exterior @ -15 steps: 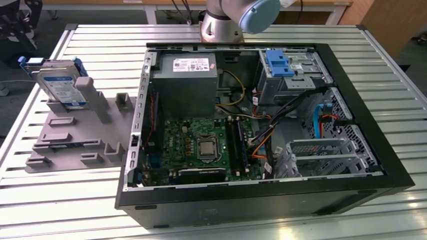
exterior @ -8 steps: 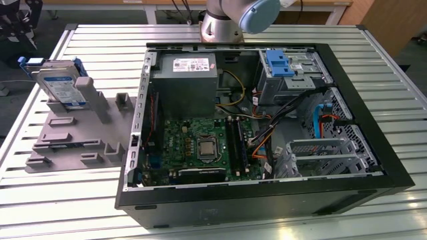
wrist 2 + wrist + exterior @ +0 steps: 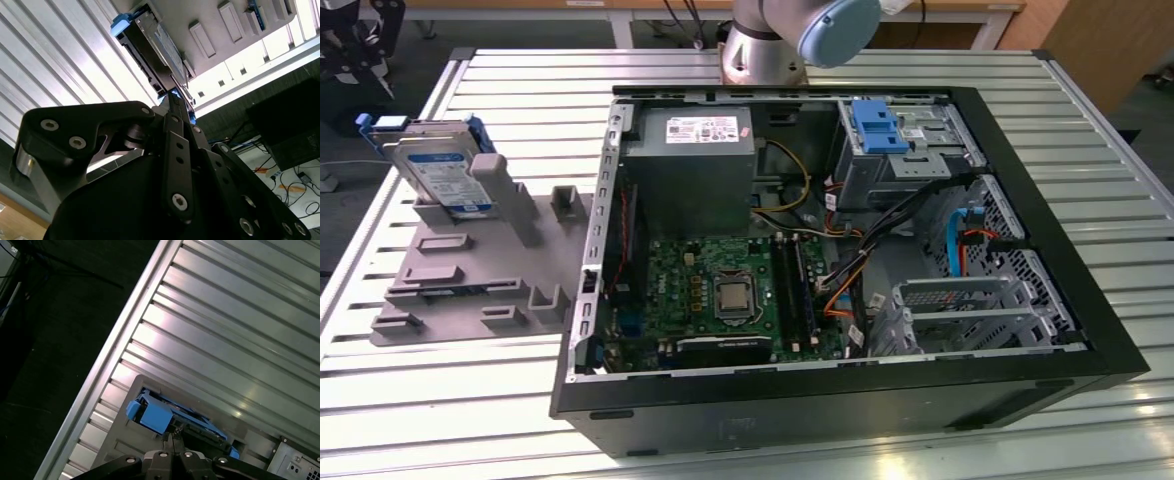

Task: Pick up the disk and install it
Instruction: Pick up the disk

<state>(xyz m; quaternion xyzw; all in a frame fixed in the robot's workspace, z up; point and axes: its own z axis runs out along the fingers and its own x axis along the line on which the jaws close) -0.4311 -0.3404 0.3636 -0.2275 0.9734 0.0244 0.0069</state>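
Observation:
The disk (image 3: 440,170) stands on edge in a grey holder (image 3: 467,270) on the table, at the exterior view's left. It is silver with a white-and-blue label and blue side rails. My gripper (image 3: 352,45) hangs at the exterior view's top left corner, above and behind the disk and apart from it. In both wrist views the black fingers meet at their tips with nothing between them, gripper (image 3: 175,99) and gripper (image 3: 173,436). Beyond the tips sits the disk (image 3: 150,35), whose blue rail end (image 3: 155,415) shows.
An open computer case (image 3: 854,400) lies on the slatted metal table (image 3: 454,400) at the exterior view's right. Inside are a grey power supply box (image 3: 687,160), a motherboard (image 3: 720,290), cables, an upright blue bracket (image 3: 874,125) and a metal drive cage (image 3: 974,310).

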